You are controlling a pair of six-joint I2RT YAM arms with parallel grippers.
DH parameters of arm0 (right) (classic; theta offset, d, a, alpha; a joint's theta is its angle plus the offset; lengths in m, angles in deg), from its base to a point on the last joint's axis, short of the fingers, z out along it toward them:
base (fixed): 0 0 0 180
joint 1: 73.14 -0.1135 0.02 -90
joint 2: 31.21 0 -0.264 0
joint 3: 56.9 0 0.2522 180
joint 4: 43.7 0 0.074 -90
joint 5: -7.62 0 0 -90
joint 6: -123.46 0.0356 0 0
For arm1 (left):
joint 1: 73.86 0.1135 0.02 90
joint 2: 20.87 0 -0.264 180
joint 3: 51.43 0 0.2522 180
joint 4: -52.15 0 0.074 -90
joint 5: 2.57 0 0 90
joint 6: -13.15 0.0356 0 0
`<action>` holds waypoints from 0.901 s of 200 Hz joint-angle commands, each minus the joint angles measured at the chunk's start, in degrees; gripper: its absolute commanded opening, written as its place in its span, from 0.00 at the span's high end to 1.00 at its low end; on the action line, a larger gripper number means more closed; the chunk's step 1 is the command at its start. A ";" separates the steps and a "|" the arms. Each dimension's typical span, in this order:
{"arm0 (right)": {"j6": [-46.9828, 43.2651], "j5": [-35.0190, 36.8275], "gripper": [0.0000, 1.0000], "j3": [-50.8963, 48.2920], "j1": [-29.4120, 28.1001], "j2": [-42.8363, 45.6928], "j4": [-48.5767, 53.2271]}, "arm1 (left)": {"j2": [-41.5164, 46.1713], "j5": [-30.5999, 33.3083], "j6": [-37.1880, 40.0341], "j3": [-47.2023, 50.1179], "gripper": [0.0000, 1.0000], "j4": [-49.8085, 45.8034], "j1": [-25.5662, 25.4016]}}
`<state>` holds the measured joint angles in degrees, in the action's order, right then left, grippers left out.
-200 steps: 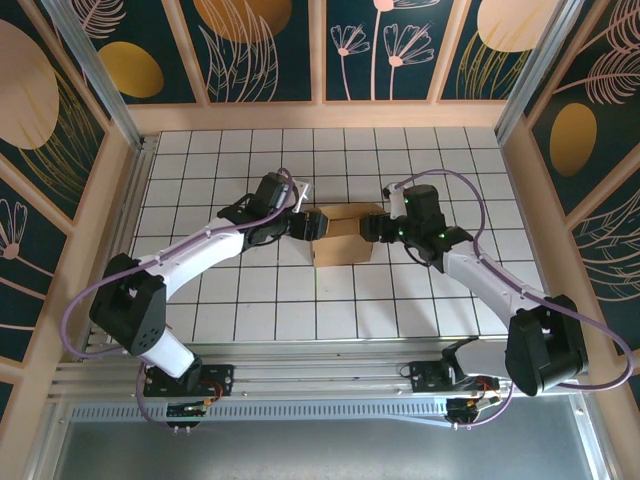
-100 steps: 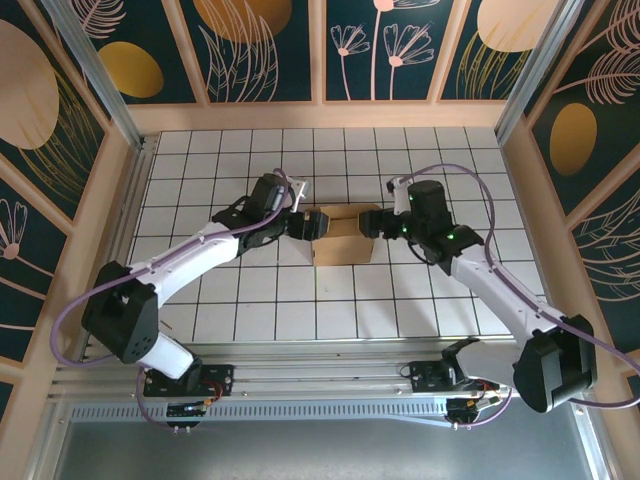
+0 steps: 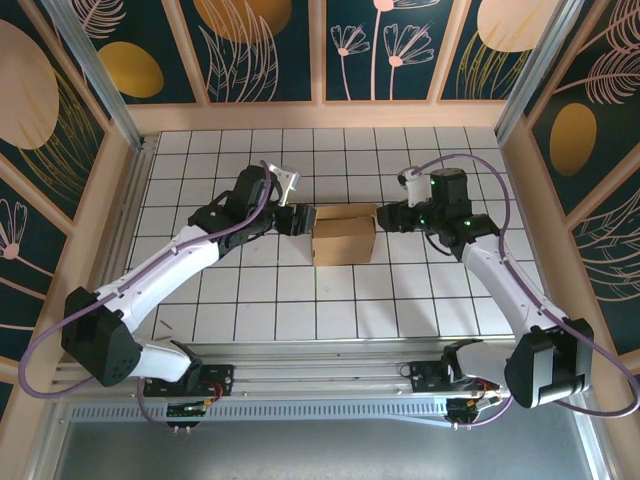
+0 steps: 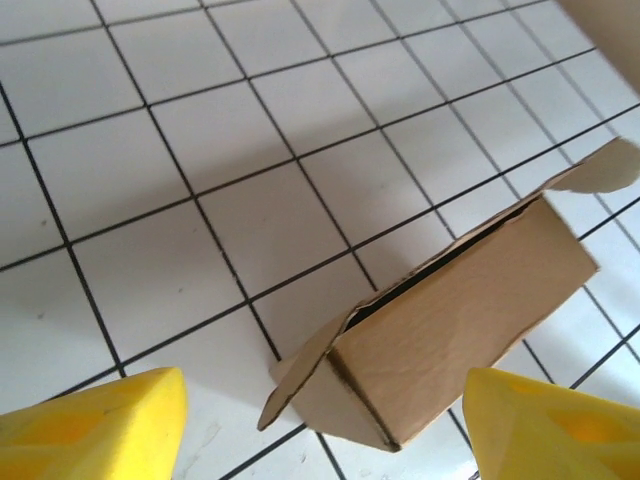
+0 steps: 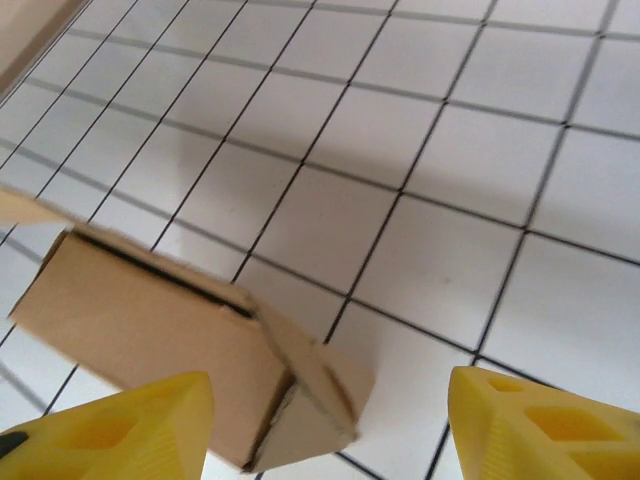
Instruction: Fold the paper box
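The left gripper (image 3: 297, 219) and the right gripper (image 3: 384, 217) both had their fingers apart, holding nothing; the paper box (image 3: 343, 238) lay just ahead of each, between them.

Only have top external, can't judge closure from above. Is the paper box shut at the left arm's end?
Observer: No. In the left wrist view, the paper box has its left-end flap sticking out, untucked.
Operator: Lid seam?
Observer: A dark slit gapes along the top edge.
Operator: Other end?
Observer: In the right wrist view, the right-end flap splays outward too.
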<state>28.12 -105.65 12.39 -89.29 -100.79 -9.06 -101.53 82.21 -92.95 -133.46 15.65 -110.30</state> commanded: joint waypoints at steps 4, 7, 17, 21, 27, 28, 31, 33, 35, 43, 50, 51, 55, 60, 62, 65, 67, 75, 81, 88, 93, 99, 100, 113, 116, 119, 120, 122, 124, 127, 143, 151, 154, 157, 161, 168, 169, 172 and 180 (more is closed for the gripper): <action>-2.31 -6.17 0.41 1.64 0.00 -1.07 1.26 | -2.70 1.40 1.05 -2.25 0.29 -6.34 -0.35; -2.06 -5.98 0.43 1.75 0.02 -1.20 1.02 | -3.00 1.43 0.92 -2.34 0.30 -6.41 -0.32; -1.55 -4.88 0.51 1.66 -0.03 -1.58 0.62 | -3.84 1.11 0.49 -2.65 0.32 -6.26 -0.34; -1.10 -4.29 0.54 1.76 -0.03 -1.76 0.37 | -4.10 0.88 0.27 -2.74 0.33 -6.13 -0.32; -0.62 -3.55 0.57 1.82 -0.03 -1.99 0.23 | -4.53 0.51 0.04 -2.87 0.35 -5.92 -0.30; -0.54 -3.50 0.57 1.84 -0.03 -2.02 0.22 | -4.60 0.44 -0.02 -2.90 0.35 -5.87 -0.29; -0.40 -3.19 0.58 1.98 -0.01 -2.11 0.13 | -4.81 0.20 -0.14 -2.92 0.36 -5.74 -0.36; -0.31 -3.06 0.59 2.00 -0.03 -2.20 0.08 | -4.95 0.09 -0.18 -2.99 0.37 -5.71 -0.37; -0.22 -3.02 0.60 2.03 -0.03 -2.26 0.05 | -5.12 -0.07 -0.23 -3.05 0.37 -5.73 -0.36; -0.11 -2.93 0.63 2.16 -0.12 -2.48 0.03 | -5.64 -0.69 -0.43 -3.33 0.41 -5.65 -0.34; -0.03 -2.92 0.64 2.32 -0.28 -2.64 0.20 | -6.05 -1.14 -0.51 -3.51 0.45 -5.65 -0.37; -0.02 -2.92 0.64 2.36 -0.29 -2.65 0.25 | -6.11 -1.22 -0.56 -3.52 0.46 -5.60 -0.37; 0.02 -2.89 0.65 2.32 -0.36 -2.73 0.34 | -6.34 -1.59 -0.66 -3.68 0.49 -5.72 -0.37; -0.02 -2.84 0.65 2.47 -0.42 -2.76 0.46 | -6.48 -1.86 -0.69 -3.79 0.53 -5.75 -0.35; -0.02 -2.84 0.65 2.43 -0.46 -2.82 0.54 | -6.58 -2.03 -0.76 -3.84 0.54 -5.81 -0.35; -0.02 -2.72 0.66 2.47 -0.49 -2.84 0.63 | -6.65 -2.20 -0.80 -3.88 0.55 -5.80 -0.35; -0.02 -2.63 0.66 2.52 -0.54 -2.84 0.71 | -6.62 -2.29 -0.87 -3.95 0.57 -5.77 -0.31; -0.02 -2.38 0.69 2.52 -0.79 -2.84 0.95 | -6.61 -2.80 -1.19 -3.89 0.59 -5.57 -0.35; 0.11 -2.18 0.70 2.65 -0.97 -2.91 1.08 | -6.61 -3.35 -1.38 -3.89 0.60 -5.37 -0.30; 0.30 -1.90 0.73 2.69 -1.18 -2.93 1.32 | -6.61 -3.86 -1.49 -3.89 0.61 -5.23 -0.33; 0.46 -1.72 0.74 2.75 -1.38 -3.01 1.43 | -6.55 -4.16 -1.71 -3.89 0.61 -5.13 -0.38; 0.66 -1.61 0.75 2.91 -1.66 -3.06 1.51 | -6.54 -4.34 -1.86 -3.93 0.61 -5.01 -0.32; 0.72 -1.61 0.76 2.91 -1.72 -3.04 1.52 | -6.53 -4.35 -1.89 -3.95 0.61 -5.07 -0.31; 1.32 -0.93 0.78 3.23 -2.30 -3.17 1.62 | -6.68 -4.92 -1.98 -4.13 0.62 -5.11 -0.32; 1.55 -0.72 0.78 3.33 -2.53 -3.18 1.62 | -6.70 -5.10 -2.08 -4.15 0.62 -5.09 -0.35; 1.72 -0.58 0.78 3.33 -2.69 -3.19 1.62 | -6.82 -5.26 -2.12 -4.23 0.62 -5.11 -0.38; 1.77 -0.52 0.78 3.39 -2.77 -3.19 1.62 | -6.80 -5.30 -2.15 -4.28 0.62 -5.12 -0.33; 1.88 -0.41 0.79 3.43 -2.91 -3.19 1.62 | -6.86 -5.37 -2.11 -4.32 0.62 -5.18 -0.37; 2.02 -0.28 0.79 3.47 -3.04 -3.19 1.62 | -6.92 -5.45 -2.17 -4.39 0.62 -5.25 -0.35; 2.15 -0.10 0.80 3.48 -3.21 -3.19 1.60 | -6.96 -5.55 -2.17 -4.46 0.62 -5.29 -0.31; 2.49 0.51 0.81 3.88 -4.25 -3.20 1.79 | -7.14 -5.82 -1.89 -4.68 0.61 -5.63 -0.30; 2.70 1.28 0.82 3.97 -4.72 -3.20 1.86 | -7.14 -5.77 -1.78 -4.77 0.62 -5.82 -0.31; 2.83 1.47 0.82 4.05 -4.88 -3.24 1.88 | -7.14 -5.71 -1.75 -4.84 0.62 -5.90 -0.37; 2.88 1.67 0.83 4.13 -5.08 -3.27 1.81 | -7.18 -5.64 -1.72 -4.85 0.63 -5.86 -0.38; 3.09 1.91 0.83 4.15 -5.28 -3.28 1.96 | -7.22 -5.52 -1.69 -4.85 0.63 -5.93 -0.31; 3.38 2.37 0.84 4.39 -5.47 -3.28 1.97 | -7.46 -5.59 -1.83 -5.02 0.65 -6.01 -0.34; 3.44 2.45 0.84 4.40 -5.56 -3.32 1.97 | -7.48 -5.59 -1.83 -5.03 0.66 -6.05 -0.32; 3.68 2.66 0.85 4.42 -5.70 -3.36 1.97 | -7.61 -5.67 -2.03 -5.11 0.67 -6.10 -0.32; 4.30 3.27 0.87 4.73 -5.84 -3.51 1.97 | -7.88 -5.76 -2.41 -5.34 0.69 -6.18 -0.33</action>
<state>30.41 -104.73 14.97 -94.20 -103.75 -7.92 -108.15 77.47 -94.23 -136.72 10.95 -110.30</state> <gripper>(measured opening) 0.151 0.338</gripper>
